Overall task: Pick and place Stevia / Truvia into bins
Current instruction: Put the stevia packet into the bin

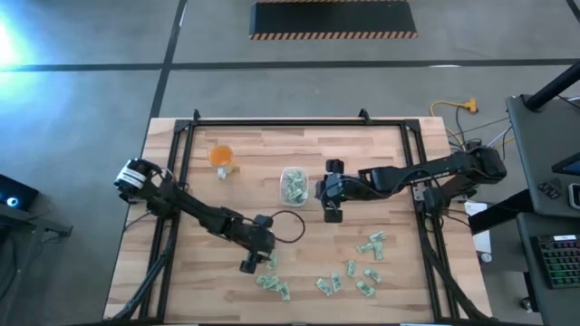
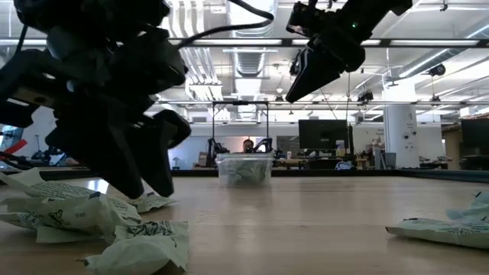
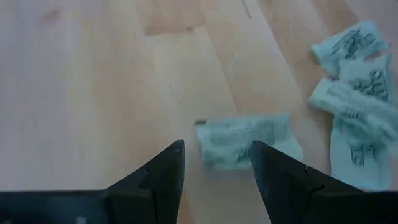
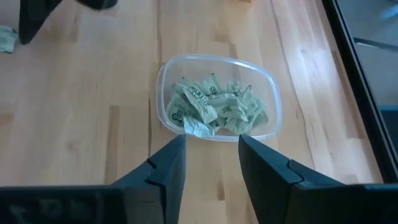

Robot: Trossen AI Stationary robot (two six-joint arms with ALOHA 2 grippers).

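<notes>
Left gripper (image 3: 216,163) is hovering low over the wooden table (image 1: 299,263), jaws open and empty, straddling one pale green Stevia sachet (image 3: 244,140) lying flat just ahead of the fingertips. More sachets (image 3: 354,93) are lying crumpled just beside it. In the high view the left gripper (image 1: 256,255) is sitting at the edge of a loose scatter of sachets (image 1: 272,284) near the front of the table, with another group (image 1: 370,246) further to the right.

Handling judgement: the sachets are looking very light, thin, soft paper, creasing easily and lying nearly flush on the table, so the jaws likely need to come down touching the table and pinch across the short width at the middle. They may slide or flip when nudged; not fragile, but easy to drop.

Farther back, the right gripper (image 4: 211,149) is hanging just to the right of the clear plastic container (image 4: 217,99), jaws open, nothing between them. The container (image 1: 293,185) is sitting mid-table and already holding a heap of sachets. An orange cup (image 1: 221,156) is standing well apart, toward the far left.
</notes>
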